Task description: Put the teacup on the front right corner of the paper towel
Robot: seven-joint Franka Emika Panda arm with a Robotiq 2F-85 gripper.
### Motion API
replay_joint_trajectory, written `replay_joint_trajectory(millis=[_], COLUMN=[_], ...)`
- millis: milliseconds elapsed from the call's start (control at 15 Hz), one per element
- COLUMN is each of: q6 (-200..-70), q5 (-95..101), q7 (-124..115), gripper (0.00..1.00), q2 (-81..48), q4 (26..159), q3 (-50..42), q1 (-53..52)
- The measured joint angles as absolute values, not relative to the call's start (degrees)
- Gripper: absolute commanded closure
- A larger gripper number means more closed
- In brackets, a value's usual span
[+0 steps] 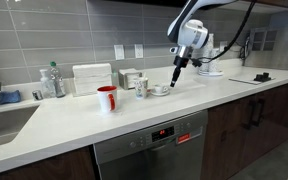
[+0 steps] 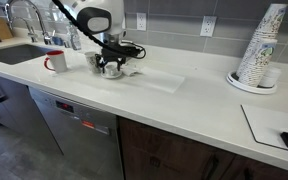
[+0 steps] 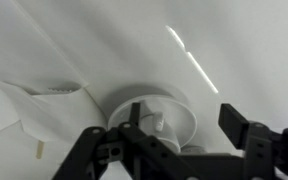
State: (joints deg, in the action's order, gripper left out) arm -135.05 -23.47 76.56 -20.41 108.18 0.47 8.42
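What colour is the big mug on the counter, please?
The mug is white, red inside; it shows best in an exterior view.

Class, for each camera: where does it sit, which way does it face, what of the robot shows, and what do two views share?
Exterior view: in front of the counter, facing the tiled wall; shows arm and claw.
Exterior view: at the counter's front, looking along it towards the sink; shows arm and claw.
Wrist view: on the wrist, looking down at the saucer; shows the open claw.
Both exterior views share the white mug.

The teacup (image 1: 159, 89) sits on a saucer (image 1: 166, 93), between the patterned cup (image 1: 141, 87) and the paper towel (image 2: 162, 79).
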Motion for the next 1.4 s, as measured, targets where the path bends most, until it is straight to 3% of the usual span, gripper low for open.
replay_joint_trajectory(millis=[67,200,267,600,667,800,867,1000,1067,1200,1400], q6=[-135.5,-135.9,-136.0,-136.9,-137.2,-137.8,-138.1,-138.2,-138.3,-138.3,-138.3], q5=[-23.6,-23.8,-24.0,-24.4,-24.4,-24.4,-24.4,-24.4,-24.4,-24.4,-24.4], q7=[76.6,76.6,76.6,76.5,76.5,76.5,76.5,76.5,76.5,76.5,76.4], gripper=[0.41,0.43,0.50,0.59,0.69,0.71,0.82,0.81,0.92,1.00,0.97], q2=[-21.0,-22.1,-22.6,-24.2,-24.5,-24.9,-25.2,-25.7,-25.9,-26.3,-26.6], q4=[107.8,106.9,106.5,105.2,105.0,104.7,104.6,104.2,104.0,103.6,103.4], q3=[0.9,1.8,2.2,3.9,4.1,4.4,4.5,4.8,4.9,5.0,5.2], q1=[8.7,9.3,9.5,10.3,10.4,10.5,10.5,10.7,10.7,10.8,10.9])
